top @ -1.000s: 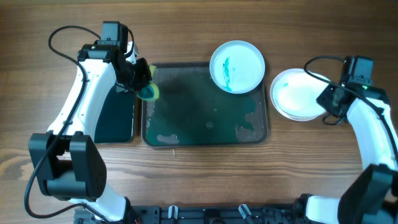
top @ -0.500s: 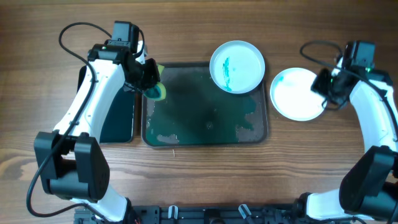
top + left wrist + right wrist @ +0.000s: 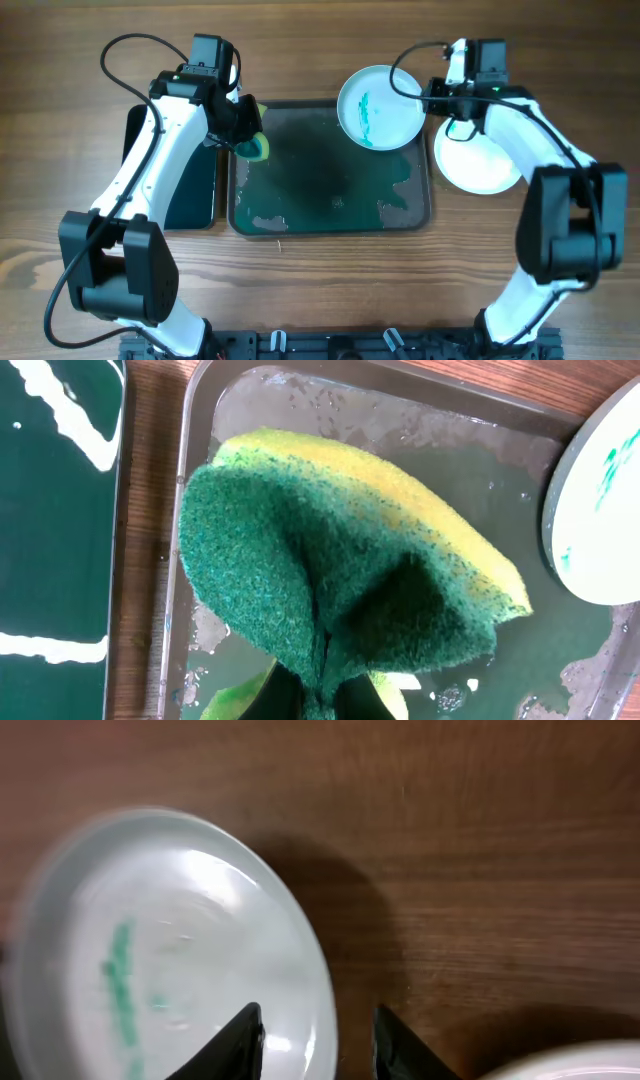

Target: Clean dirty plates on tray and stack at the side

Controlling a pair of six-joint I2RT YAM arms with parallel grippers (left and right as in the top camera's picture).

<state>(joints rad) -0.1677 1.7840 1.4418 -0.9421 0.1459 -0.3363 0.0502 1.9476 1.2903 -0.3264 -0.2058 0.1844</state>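
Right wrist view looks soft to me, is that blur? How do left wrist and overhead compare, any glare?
Right wrist: yes, the plate is smeared, worst at its left rim, but the fingers are sharp; a dark shadow falls on the wood beside it. Left wrist: sharp, sponge fibres crisp, mild glare on the wet tray. Overhead: sharp, even light, no strong glare.

Robot lab bench: wood-grain table (image 3: pixel 320 290), left arm (image 3: pixel 140 180), right arm (image 3: pixel 545 135), black rail (image 3: pixel 330 345) along near edge.
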